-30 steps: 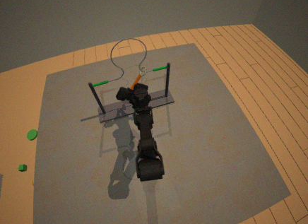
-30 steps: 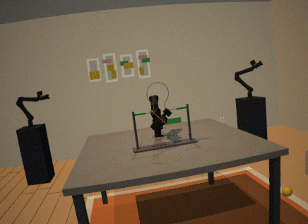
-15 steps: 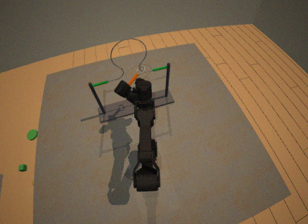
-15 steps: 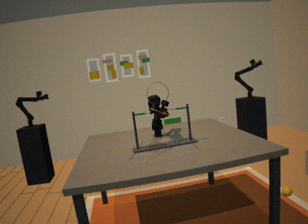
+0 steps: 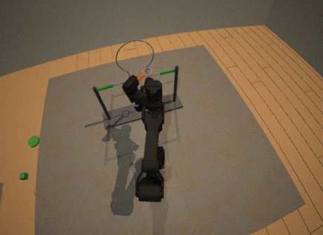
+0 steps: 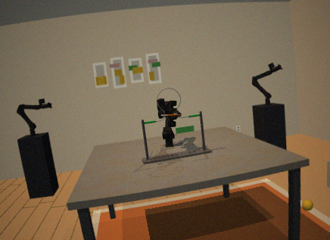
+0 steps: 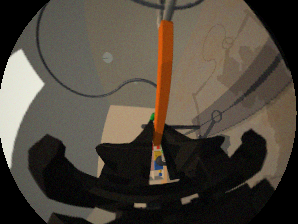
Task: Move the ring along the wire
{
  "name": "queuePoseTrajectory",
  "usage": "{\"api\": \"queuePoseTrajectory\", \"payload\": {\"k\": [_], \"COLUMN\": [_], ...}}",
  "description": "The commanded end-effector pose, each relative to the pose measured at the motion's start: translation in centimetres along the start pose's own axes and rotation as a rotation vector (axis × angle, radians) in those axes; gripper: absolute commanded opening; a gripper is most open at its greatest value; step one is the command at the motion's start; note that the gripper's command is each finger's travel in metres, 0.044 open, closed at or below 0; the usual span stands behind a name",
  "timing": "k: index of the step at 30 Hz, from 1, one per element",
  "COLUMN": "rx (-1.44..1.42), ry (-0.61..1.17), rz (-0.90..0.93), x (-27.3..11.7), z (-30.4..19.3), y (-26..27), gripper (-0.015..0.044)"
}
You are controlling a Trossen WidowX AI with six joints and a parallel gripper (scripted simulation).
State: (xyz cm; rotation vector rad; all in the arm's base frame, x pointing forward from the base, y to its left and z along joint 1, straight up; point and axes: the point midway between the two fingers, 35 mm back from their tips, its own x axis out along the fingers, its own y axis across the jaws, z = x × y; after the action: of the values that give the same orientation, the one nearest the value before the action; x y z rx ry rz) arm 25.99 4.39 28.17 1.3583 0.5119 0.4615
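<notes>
The ring is around the thin grey wire at the foot of the big loop, on the side of the right green part in the top view. Whether it touches the wire is too small to tell. The orange handle runs from the ring down to the left in the top view. My gripper is shut on the handle's far end; the arm partly hides the wire. The left green part is on the gripper's left. In the wrist view the ring is cut off at the top.
The left post and right post stand on a dark base bar on the grey table. The arm reaches over the base bar between the posts. A green disc and green cube lie beyond the table's left edge.
</notes>
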Motion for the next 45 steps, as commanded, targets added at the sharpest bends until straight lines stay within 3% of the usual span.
{"api": "queuePoseTrajectory", "payload": {"k": [1,24,45], "rx": [0.059,0.508,0.671], "ry": [0.006,0.002,-0.065], "rz": [0.046,0.34,0.404], "x": [-0.1,-1.6,-2.3], "z": [-0.1,2.2,4.7], "y": [1.3,8.8,12.0], "gripper": [-0.015,-0.015,-0.015]}}
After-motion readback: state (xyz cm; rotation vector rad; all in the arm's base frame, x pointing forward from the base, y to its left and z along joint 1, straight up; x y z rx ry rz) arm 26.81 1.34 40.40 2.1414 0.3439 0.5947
